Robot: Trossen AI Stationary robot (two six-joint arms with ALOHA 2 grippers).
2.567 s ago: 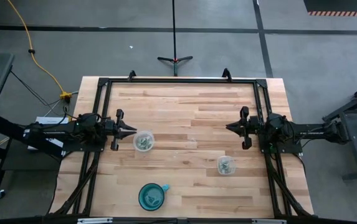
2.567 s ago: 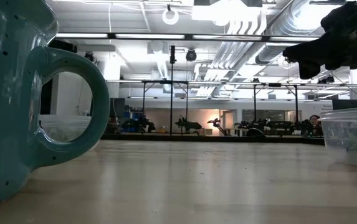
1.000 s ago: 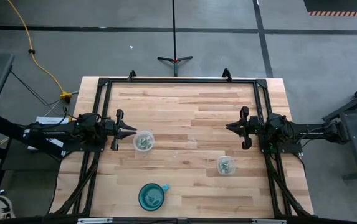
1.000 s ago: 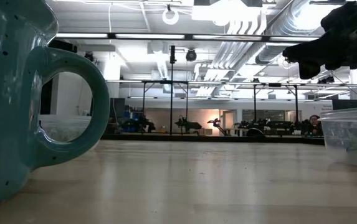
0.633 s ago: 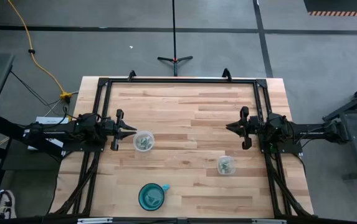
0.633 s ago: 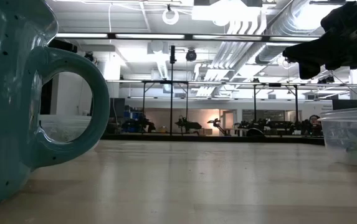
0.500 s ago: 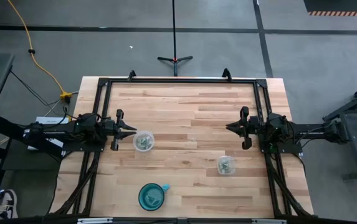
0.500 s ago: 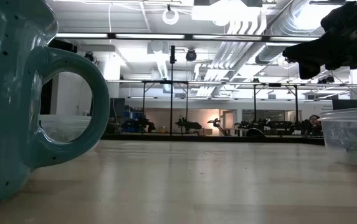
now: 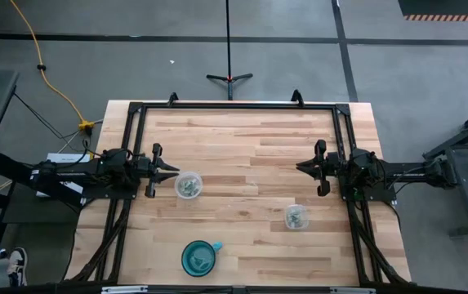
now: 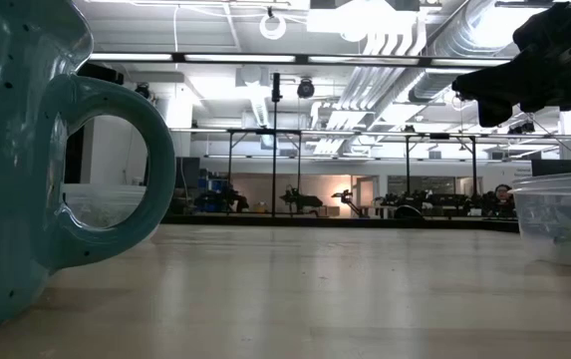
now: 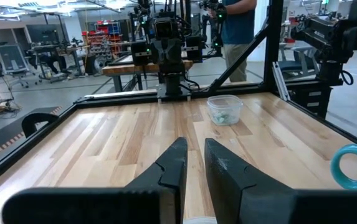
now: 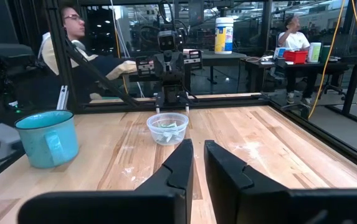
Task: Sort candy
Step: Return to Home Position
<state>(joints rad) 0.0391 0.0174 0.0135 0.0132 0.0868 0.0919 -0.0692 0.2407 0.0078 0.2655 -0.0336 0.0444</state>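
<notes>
The candy [image 9: 188, 187] shows as pale green and silvery sweets inside two small clear cups. The left cup [image 9: 188, 186] stands on its base just before my left gripper [image 9: 176, 172], which is part open and hovers at the table's left side. The right cup [image 9: 296, 216] stands nearer the near edge than my right gripper [image 9: 298, 167], which is shut and hovers at the right side. In the left wrist view the right cup [image 11: 224, 110] shows beyond my left gripper [image 11: 195, 144]. In the right wrist view the left cup [image 12: 168, 128] shows beyond my right gripper [image 12: 197, 145].
A teal mug [image 9: 199, 258] stands near the table's near edge, and fills the left of the low view [image 10: 26, 150]. A black frame [image 9: 234, 105] runs around the table. People [image 12: 72, 43] sit and stand in the room beyond. Bare wood [image 9: 250, 155] lies between the arms.
Both arms and the cups have kept still. Only a person's shoe on the floor left of the table has shifted.
</notes>
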